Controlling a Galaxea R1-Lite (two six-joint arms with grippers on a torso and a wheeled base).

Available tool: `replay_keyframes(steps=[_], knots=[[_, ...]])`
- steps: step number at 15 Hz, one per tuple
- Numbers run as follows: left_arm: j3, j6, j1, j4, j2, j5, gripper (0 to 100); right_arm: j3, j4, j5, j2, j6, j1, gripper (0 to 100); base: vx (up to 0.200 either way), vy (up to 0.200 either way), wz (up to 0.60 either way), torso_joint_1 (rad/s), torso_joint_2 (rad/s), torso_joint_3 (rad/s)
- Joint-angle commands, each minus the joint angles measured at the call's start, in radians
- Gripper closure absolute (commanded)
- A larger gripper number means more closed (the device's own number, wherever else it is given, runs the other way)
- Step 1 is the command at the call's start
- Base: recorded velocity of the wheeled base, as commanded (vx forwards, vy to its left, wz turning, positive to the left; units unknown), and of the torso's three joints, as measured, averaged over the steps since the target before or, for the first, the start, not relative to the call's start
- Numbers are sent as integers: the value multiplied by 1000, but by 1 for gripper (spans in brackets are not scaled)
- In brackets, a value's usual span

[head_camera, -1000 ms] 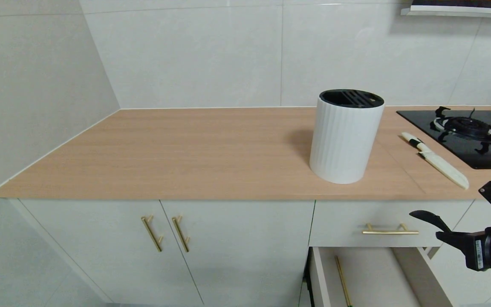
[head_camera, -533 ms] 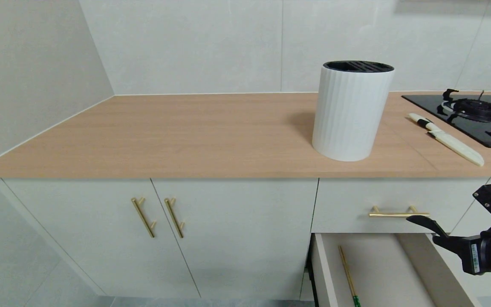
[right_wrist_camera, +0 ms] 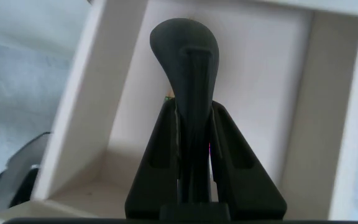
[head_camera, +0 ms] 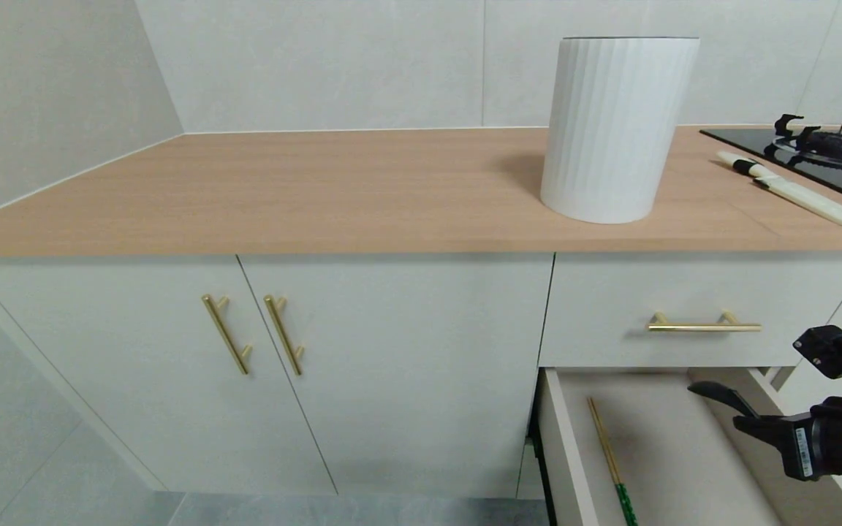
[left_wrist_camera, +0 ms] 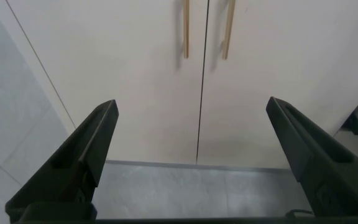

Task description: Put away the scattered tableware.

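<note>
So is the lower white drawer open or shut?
Open: the lower white drawer is pulled out, with wooden green-tipped chopsticks lying inside.

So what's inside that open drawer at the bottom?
Chopsticks with a green end lie in the drawer, near its left wall. The right end effector covers part of its floor, so anything there is hidden.

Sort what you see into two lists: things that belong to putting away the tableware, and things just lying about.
Belong to the job: knife on the counter; chopsticks in the open drawer; white ribbed holder; right gripper by that drawer.
Just there: gas hob; cupboard doors; closed drawer.
</note>
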Motion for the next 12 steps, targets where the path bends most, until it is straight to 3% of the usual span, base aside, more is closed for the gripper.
replay_keyframes(steps=[1, 4, 12], knots=[[0, 1, 1, -1, 1, 0, 0, 1, 0, 0, 11, -1, 1, 100, 0, 0, 0, -100, 452, 334], [0, 1, 1, -1, 1, 0, 0, 3, 0, -1, 20, -1, 7, 100, 0, 0, 0, -58, 330, 250], [0, -1, 1, -1, 1, 0, 0, 1, -17, -14, 132, -1, 19, 100, 0, 0, 0, -8, 23, 11]])
